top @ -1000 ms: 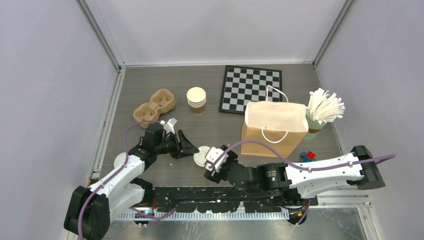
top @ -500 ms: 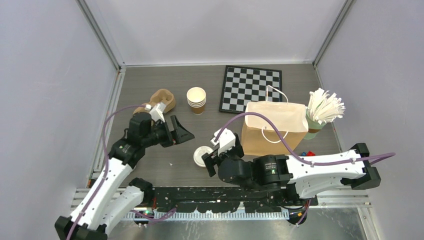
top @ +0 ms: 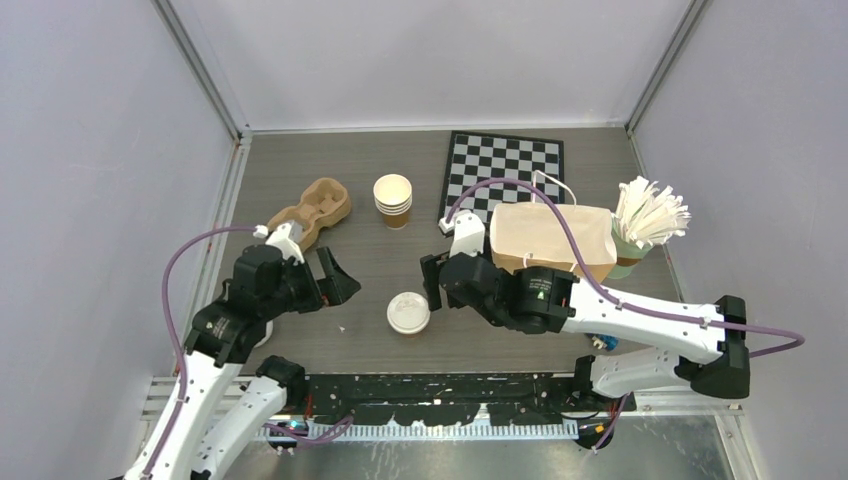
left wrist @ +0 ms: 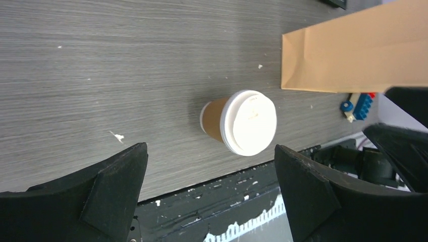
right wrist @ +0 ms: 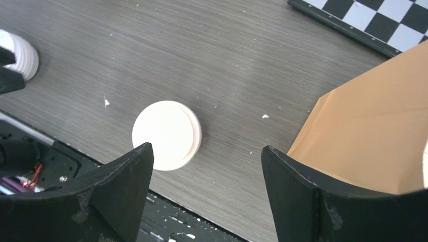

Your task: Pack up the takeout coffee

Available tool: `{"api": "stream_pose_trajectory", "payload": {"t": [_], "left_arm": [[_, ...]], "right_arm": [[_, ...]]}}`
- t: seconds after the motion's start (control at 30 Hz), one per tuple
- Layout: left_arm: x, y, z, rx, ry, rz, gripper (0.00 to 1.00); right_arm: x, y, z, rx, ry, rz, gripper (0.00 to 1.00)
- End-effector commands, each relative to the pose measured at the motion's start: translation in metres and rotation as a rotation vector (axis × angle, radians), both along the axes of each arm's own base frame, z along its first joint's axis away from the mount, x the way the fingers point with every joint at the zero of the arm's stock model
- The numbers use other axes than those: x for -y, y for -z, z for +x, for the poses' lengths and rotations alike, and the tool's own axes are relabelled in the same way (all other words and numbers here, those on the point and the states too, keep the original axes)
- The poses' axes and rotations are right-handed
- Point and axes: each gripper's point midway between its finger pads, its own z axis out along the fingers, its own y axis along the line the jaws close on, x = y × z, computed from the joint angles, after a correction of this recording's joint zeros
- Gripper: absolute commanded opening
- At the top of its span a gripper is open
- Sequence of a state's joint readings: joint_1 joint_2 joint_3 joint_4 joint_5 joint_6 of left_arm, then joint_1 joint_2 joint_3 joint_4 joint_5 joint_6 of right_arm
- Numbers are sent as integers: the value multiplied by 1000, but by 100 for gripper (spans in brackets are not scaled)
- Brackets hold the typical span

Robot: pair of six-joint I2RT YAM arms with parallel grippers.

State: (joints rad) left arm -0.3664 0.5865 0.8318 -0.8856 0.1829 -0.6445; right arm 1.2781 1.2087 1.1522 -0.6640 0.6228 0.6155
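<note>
**While both arms hang spread-fingered, the takeout coffee (top: 408,312) stands free**

Where the grey surface (top: 300,170) carries everything, the brown paper bag (top: 560,235) stands just beyond the right end effector (top: 432,282), partly behind that arm. That end effector and the left end effector (top: 340,280) are each spread wide, pinching nothing. Between them, touching neither, the takeout coffee stands upright with its white lid on.

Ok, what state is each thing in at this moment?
takeout coffee: upright on the table, lidded, ungripped.
brown paper bag: standing upright.
cup stack: upright, lidless.
cup carrier: empty.
left gripper: open, empty.
right gripper: open, empty.
</note>
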Motion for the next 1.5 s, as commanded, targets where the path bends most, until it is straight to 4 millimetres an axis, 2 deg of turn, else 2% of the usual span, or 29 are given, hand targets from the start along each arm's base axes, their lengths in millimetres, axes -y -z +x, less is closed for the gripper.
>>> {"api": "stream_pose_trajectory", "payload": {"t": [0.0,0.1,0.23,0.37,0.53,0.6,0.67,0.73,0.8,0.87,1.0,1.07,1.17,1.3,1.37,1.47], "left_arm": [[-17,3,21,33,-97,87,97],[-14,-3,39,11,-140,90,94],[8,-15,50,17,-33,51,93],[-4,-16,69,66,-99,119,94],[-15,-11,77,39,-117,206,95],[-25,-7,86,45,-163,259,96],[-45,-5,99,38,-257,340,98],[-69,-9,114,9,-375,386,97],[-80,-16,130,-11,-438,368,94],[-87,-27,149,13,-478,346,88],[-109,-30,174,-36,-557,373,79],[-117,-27,181,-79,-604,358,75],[-118,-18,196,-123,-645,304,69],[-123,4,204,-225,-656,332,65],[-122,22,208,-252,-622,356,65],[-114,38,220,-228,-476,387,69]], "right_arm": [[-17,-24,-7,-34,-61,43,82],[-22,-40,-6,-24,-76,48,82],[-21,-66,1,13,-74,43,82],[-15,-86,15,51,-59,51,82],[-5,-98,38,94,-36,37,82],[-3,-99,46,92,-22,43,82],[-5,-102,50,97,-20,72,81],[-10,-109,49,105,-35,104,81],[-13,-116,48,112,-48,131,80],[-18,-118,43,102,-74,178,79],[-38,-117,23,31,-168,317,77],[-42,-115,18,0,-173,353,77],[-41,-115,13,-43,-157,393,76],[-28,-125,7,-55,-141,406,75],[-21,-130,7,-31,-139,401,75],[-10,-132,8,2,-123,379,75]]}}
